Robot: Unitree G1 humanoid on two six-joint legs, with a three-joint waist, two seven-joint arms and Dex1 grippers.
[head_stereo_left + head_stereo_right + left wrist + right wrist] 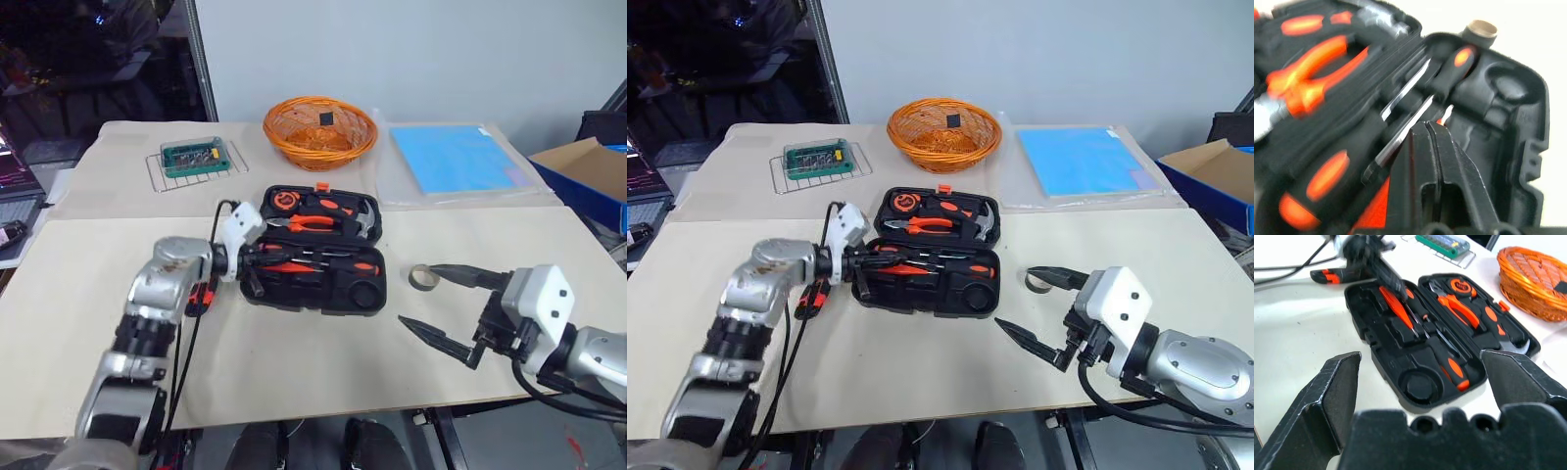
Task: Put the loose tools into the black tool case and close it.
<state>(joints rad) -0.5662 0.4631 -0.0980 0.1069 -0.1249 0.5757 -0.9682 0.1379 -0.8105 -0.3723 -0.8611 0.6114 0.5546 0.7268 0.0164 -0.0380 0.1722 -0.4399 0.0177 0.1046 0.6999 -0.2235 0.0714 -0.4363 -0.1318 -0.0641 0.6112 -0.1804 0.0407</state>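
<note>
The black tool case [323, 300] lies open mid-table, with pliers [312, 222], a hammer and a tape measure in its far half. Two long screwdrivers [328, 260] and a small all-orange one [1397, 308] lie in the near half. My left gripper [257, 266] hovers shut over that half's left end, just above the orange screwdriver, with nothing seen between its fingers [1422, 161]. The utility knife [201, 294] lies on the table left of the case, under my left arm. The tape ring [423, 277] sits right of the case. Beside the ring my right gripper [415, 294] stands wide open and empty.
An orange wicker basket [319, 130] stands behind the case. A green box of bits [196, 157] rests on a wire rack at the back left. A blue sheet [456, 157] lies at the back right, and a cardboard box [578, 176] sits past the table's right edge.
</note>
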